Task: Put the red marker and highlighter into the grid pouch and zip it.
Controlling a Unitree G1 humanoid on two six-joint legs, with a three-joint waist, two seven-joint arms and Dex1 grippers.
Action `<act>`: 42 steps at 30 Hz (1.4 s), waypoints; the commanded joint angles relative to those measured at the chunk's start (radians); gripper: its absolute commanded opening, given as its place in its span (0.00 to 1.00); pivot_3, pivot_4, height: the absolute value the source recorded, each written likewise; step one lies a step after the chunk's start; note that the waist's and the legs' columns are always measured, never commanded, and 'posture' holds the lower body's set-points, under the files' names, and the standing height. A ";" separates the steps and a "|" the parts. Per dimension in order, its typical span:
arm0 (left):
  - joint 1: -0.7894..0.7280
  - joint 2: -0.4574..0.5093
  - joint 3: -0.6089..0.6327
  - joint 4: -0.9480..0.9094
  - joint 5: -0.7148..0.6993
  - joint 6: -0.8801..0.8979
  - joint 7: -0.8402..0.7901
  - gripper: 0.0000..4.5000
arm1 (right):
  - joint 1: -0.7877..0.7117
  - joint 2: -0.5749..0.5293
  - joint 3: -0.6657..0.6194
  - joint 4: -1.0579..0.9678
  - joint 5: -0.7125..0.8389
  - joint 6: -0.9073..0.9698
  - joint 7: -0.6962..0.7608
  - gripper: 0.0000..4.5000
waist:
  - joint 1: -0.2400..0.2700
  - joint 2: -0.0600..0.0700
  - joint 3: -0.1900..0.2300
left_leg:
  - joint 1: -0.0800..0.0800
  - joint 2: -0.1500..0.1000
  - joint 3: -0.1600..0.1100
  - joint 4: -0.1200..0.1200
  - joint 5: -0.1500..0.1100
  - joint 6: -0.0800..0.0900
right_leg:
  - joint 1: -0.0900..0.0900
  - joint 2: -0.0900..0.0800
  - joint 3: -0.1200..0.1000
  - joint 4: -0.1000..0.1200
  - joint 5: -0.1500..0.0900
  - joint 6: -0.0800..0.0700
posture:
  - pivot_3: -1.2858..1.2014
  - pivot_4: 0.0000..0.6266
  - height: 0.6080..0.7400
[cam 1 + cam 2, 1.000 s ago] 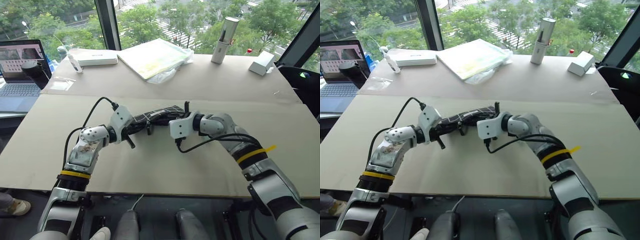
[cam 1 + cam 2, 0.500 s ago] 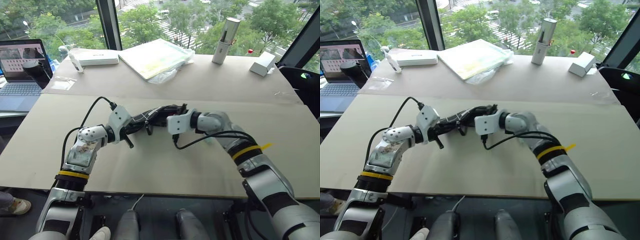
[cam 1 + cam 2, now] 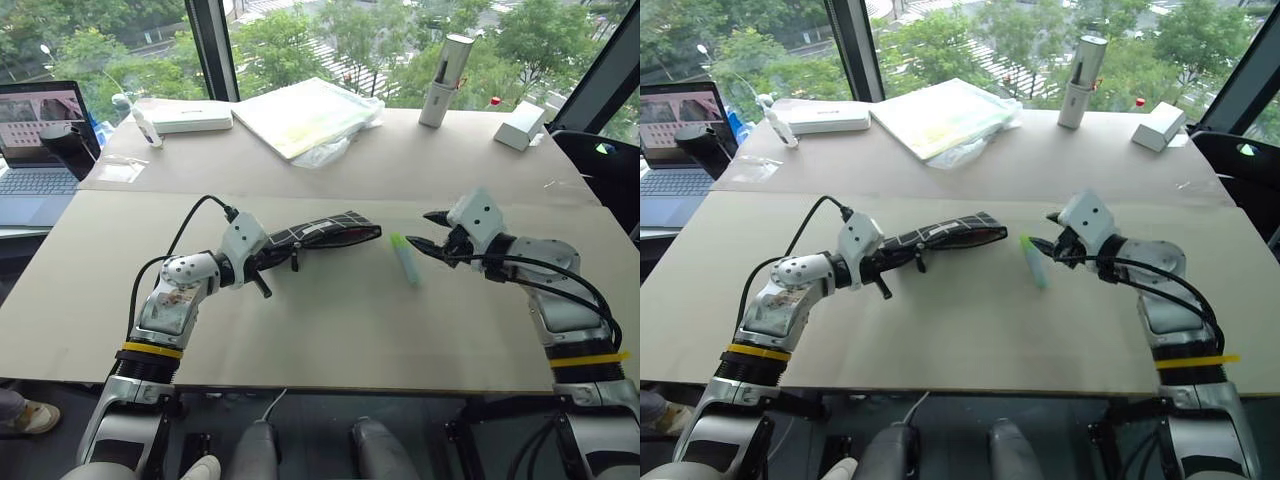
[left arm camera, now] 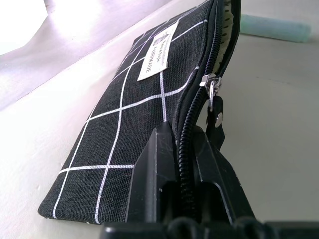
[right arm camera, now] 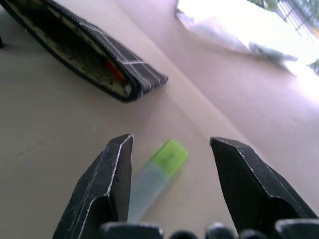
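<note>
- One of the two pens appears to be packed: in the right wrist view a bit of bright red (image 5: pixel 114 70) shows inside the open mouth of the grid pouch (image 3: pixel 318 232), which I take to be the red marker.
- Half the loading is left, by my reading: the highlighter (image 3: pixel 405 257) lies loose on the table (image 3: pixel 330 330), a small gap away from the pouch's open end and just in front of the right gripper (image 3: pixel 432 231).
- Zipping is not yet done: the left wrist view shows the zipper pull (image 4: pixel 213 94) sitting near the held end and the mouth gaping beyond it.
- Left gripper (image 3: pixel 262 262) is clamped on the near end of the pouch, its two fingers (image 4: pixel 152 172) pinching the fabric on either side of the zipper seam; the forearm reaches forward and inward, propping the pouch on edge with the opening facing the right arm.
- Right gripper has its claws spread apart and empty, pointing inward and slightly down toward the highlighter; in its wrist view the pen lies between the two black fingers (image 5: pixel 107 186) but beyond their tips, not touched.
- Next, in my judgement, comes a descent to straddle the pale barrel, then a carry across to the pouch mouth.
</note>
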 commanded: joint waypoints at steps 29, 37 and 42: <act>0.015 -0.020 0.013 -0.028 -0.009 -0.038 0.035 0.00 | 0.035 0.163 -0.088 0.010 0.030 0.278 -0.306 0.23 | 0.005 -0.001 -0.001 | 0.001 0.000 -0.001 0.001 0.000 0.000 | 0.003 0.000 -0.001 -0.001 0.000 0.000 | 0.52 0.24 1.00; 0.010 -0.014 0.012 -0.025 -0.009 -0.034 0.027 0.00 | -0.084 0.100 -0.143 -0.040 0.082 -0.090 -0.167 0.23 | -0.001 0.000 0.000 | -0.001 0.000 -0.001 0.000 0.000 0.000 | 0.000 0.000 -0.001 0.000 0.000 0.000 | 0.52 0.24 1.00; 0.005 -0.016 0.006 -0.020 -0.008 -0.034 0.023 0.00 | 0.031 -0.084 -0.019 -0.148 0.055 -0.339 0.147 0.23 | 0.004 0.000 0.000 | -0.001 -0.001 -0.002 -0.001 0.000 0.000 | 0.002 0.000 -0.002 -0.003 0.000 0.001 | 0.52 0.24 1.00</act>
